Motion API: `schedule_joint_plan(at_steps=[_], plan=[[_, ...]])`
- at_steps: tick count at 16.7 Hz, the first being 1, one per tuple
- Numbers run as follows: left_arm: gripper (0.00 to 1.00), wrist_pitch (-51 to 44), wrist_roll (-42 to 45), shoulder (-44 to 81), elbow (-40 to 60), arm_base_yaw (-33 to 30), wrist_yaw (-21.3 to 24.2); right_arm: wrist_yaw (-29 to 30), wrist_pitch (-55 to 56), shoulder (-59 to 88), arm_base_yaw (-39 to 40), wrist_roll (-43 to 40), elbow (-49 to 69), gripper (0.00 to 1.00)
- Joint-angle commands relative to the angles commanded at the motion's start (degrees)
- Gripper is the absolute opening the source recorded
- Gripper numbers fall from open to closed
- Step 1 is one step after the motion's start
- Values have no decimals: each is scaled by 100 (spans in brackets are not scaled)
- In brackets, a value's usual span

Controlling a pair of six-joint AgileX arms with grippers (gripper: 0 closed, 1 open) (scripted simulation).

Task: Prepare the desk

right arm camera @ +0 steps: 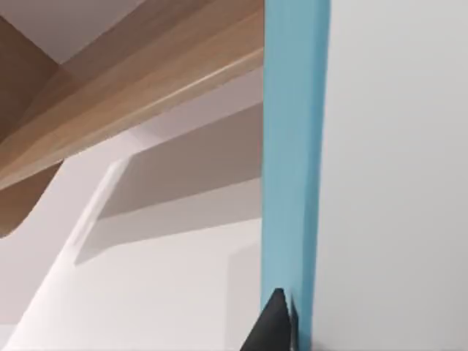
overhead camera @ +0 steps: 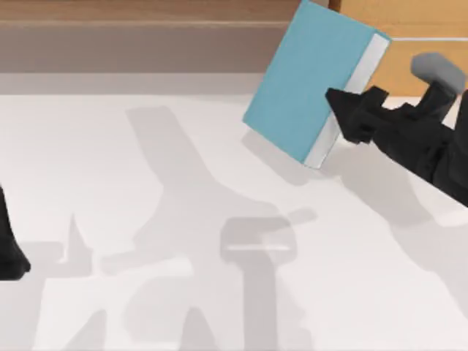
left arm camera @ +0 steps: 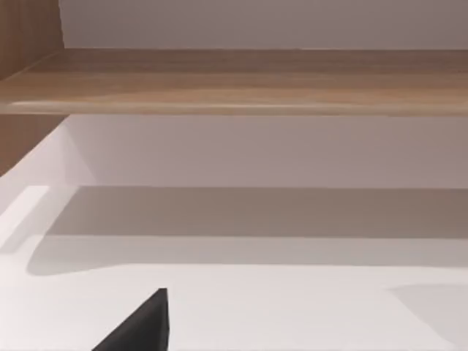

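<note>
A light blue book point(overhead camera: 307, 80) with white pages sits at upper right; white desk point(overhead camera: 146, 183), brown wooden shelf point(overhead camera: 131, 22), black right gripper point(overhead camera: 344, 110).

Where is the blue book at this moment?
In the top view the blue book is at the back right, tilted, held by the right gripper in front of the wooden shelf ledge and the drawer unit.

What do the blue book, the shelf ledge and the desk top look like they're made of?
The book, gripped in the right gripper, looks like a matte light-blue card or cloth cover over a white paper page block along its edge. The shelf ledge looks like brown wood or veneer with visible grain streaks. The desk top looks like smooth matte white laminate, though that is uncertain.
</note>
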Motion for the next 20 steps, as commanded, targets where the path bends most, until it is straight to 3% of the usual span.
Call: schedule_joint_plan(at_steps=[6, 12, 15, 20], plan=[[100, 0, 0, 0, 0, 0, 0, -1055, -126, -12, -2459, 2051, -337, 0], [100, 0, 0, 0, 0, 0, 0, -1374, -418, 514, -4490, 3543, 487, 0], [100, 0, 0, 0, 0, 0, 0, -1392, -531, 1004, -4967, 4006, 1117, 0], [100, 0, 0, 0, 0, 0, 0, -1366, -625, 1566, -5130, 4305, 1710, 0]])
